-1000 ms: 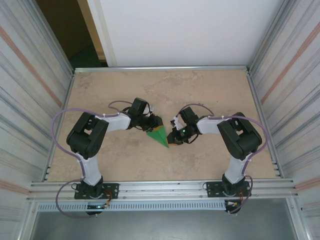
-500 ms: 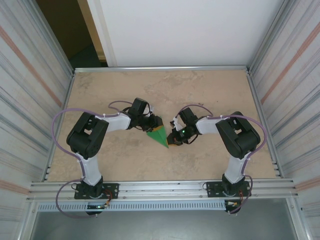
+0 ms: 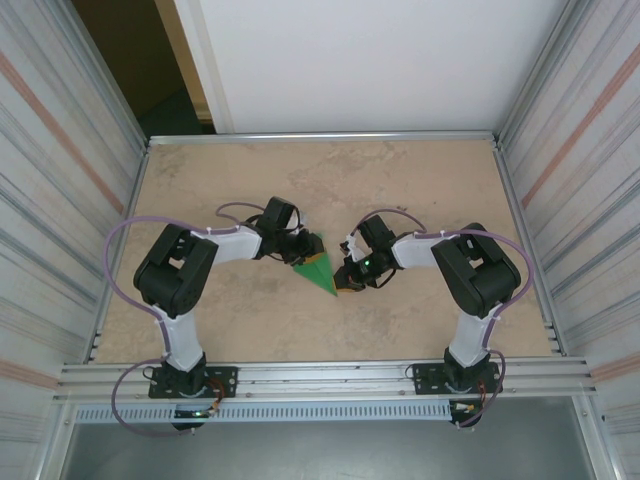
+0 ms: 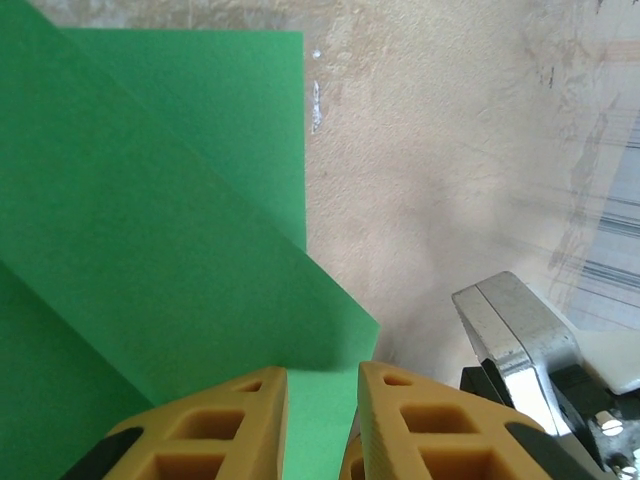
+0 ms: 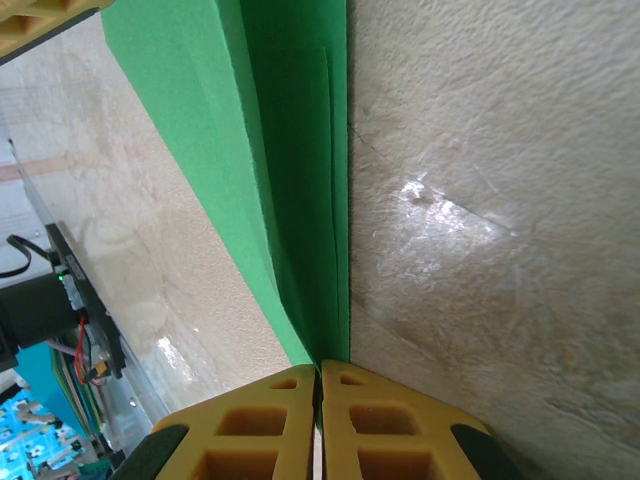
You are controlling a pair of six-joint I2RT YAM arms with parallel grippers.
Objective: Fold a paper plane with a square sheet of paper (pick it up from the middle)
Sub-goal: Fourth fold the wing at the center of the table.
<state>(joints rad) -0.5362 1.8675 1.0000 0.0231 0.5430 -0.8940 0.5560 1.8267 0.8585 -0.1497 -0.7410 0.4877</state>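
The right gripper (image 5: pixel 320 375) has its two yellow fingers pressed flat together on the pointed tip of the green paper (image 5: pixel 290 150), pinching it. Behind it the wrist runs back to a forearm lying low and level, reaching inward to the paper's right edge. The elbow is bent outward and the upper arm drops to a base nearer the camera than the paper.

The left gripper (image 4: pixel 322 395) sits at the paper's wide end with a narrow gap between its fingers and green showing in that gap. Whether the tips bear on the sheet is hard to tell. That arm mirrors the other, forearm inward, elbow out to the left.

From above, the paper is a small folded wedge on the table (image 3: pixel 400 180), its point aimed toward the arm bases. The right wrist camera shows stacked layers along its straight edge. The left wrist camera shows a diagonal flap lifted slightly, casting a shadow on the layer beneath.
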